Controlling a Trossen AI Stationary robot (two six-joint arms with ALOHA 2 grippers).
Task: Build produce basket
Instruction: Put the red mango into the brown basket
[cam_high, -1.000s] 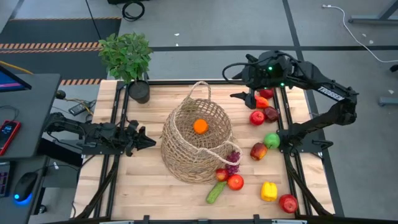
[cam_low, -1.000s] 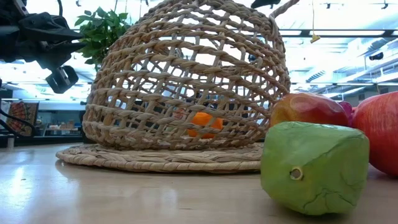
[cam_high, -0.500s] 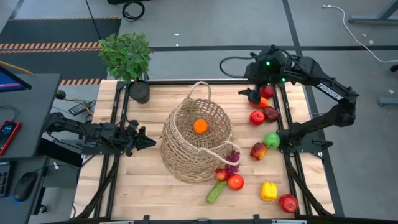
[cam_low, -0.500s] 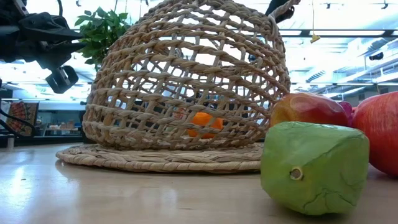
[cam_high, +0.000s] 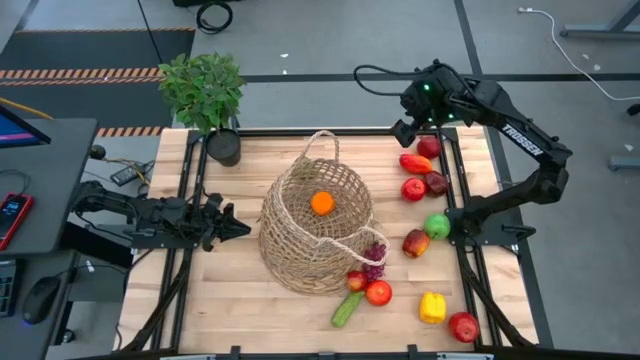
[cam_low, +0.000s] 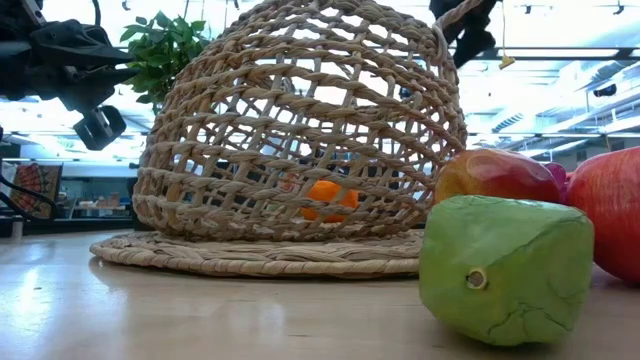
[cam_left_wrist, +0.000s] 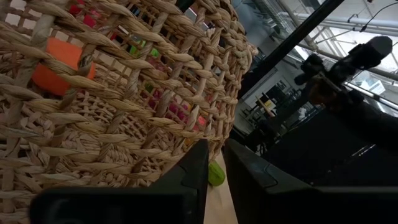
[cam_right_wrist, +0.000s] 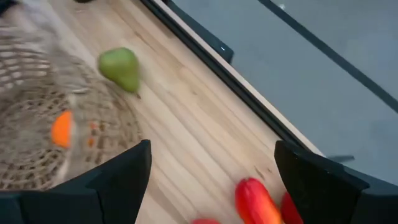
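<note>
Hovering open-jawed and empty, the right gripper (cam_high: 403, 131) is risking scattering the red pepper (cam_high: 414, 163) clustered at five o'clock.

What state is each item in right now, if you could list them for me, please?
basket: on the table, holds only the orange.
orange: inside the basket.
red pepper: lying on the table, not held.
green apple: on the table.
right gripper: open, empty, above the table's far edge.
left gripper: shut, beside the basket.
</note>
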